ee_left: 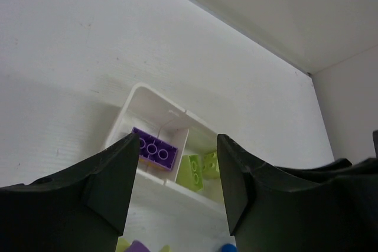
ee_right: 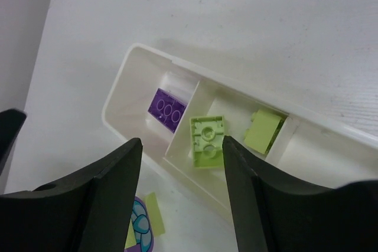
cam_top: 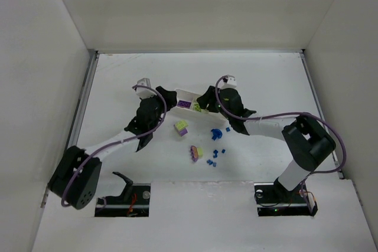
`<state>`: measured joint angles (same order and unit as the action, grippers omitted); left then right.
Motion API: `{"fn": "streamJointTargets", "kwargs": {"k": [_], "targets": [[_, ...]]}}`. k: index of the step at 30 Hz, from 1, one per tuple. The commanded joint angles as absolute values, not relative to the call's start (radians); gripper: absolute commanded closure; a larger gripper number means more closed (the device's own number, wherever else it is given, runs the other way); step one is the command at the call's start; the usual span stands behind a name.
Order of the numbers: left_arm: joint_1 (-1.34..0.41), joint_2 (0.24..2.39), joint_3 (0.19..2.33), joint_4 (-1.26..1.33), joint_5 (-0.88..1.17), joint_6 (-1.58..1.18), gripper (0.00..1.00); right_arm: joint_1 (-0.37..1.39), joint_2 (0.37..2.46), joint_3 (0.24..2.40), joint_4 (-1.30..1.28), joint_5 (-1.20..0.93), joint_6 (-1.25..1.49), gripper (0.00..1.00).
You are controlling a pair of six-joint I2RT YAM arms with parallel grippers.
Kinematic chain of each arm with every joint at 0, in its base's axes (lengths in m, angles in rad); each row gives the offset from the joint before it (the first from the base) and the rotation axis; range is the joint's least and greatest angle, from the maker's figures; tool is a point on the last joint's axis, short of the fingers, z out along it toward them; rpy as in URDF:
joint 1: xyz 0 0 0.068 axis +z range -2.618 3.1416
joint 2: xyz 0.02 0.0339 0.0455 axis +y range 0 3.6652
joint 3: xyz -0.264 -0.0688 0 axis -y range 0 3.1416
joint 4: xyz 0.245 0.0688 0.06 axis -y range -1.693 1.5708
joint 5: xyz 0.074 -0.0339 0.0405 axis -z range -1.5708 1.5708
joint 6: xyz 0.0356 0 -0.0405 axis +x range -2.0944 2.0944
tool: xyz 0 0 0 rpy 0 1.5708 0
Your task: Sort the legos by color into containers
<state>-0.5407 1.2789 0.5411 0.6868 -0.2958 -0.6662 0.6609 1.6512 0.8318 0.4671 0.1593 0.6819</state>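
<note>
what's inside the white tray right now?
End compartment of the white tray: one purple brick. Next compartment: two yellow-green bricks. Third compartment looks bare where visible; the rest is hidden behind a finger of the right pincer.

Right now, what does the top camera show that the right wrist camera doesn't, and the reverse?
Top only: the left arm, the right arm and the loose blue pieces on the table. Right wrist only: the yellow-green bricks as two separate ones in the middle compartment, and the right gripper open. Both: the white tray with a purple brick in its end compartment.
</note>
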Motion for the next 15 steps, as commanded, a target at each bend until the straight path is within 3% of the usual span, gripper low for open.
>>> {"fn": "streamJointTargets", "kwargs": {"k": [1,5,11,14,15], "targets": [[-0.561,1.166,0.468,0.667,-0.331,-0.653,0.49,0.662,1.634,0.871,0.469,0.198,0.661,0.34],[-0.579,1.085,0.427,0.575,-0.334,-0.655,0.49,0.673,1.582,0.839,0.457,0.221,0.643,0.33],[-0.574,0.991,0.377,0.479,-0.339,-0.681,0.50,0.784,1.499,0.743,0.442,0.209,0.615,0.59],[-0.564,0.963,0.367,0.446,-0.339,-0.686,0.50,0.876,1.470,0.712,0.430,0.207,0.578,0.50],[-0.561,0.959,0.365,0.437,-0.334,-0.687,0.50,0.916,1.462,0.707,0.422,0.206,0.556,0.42]]}}
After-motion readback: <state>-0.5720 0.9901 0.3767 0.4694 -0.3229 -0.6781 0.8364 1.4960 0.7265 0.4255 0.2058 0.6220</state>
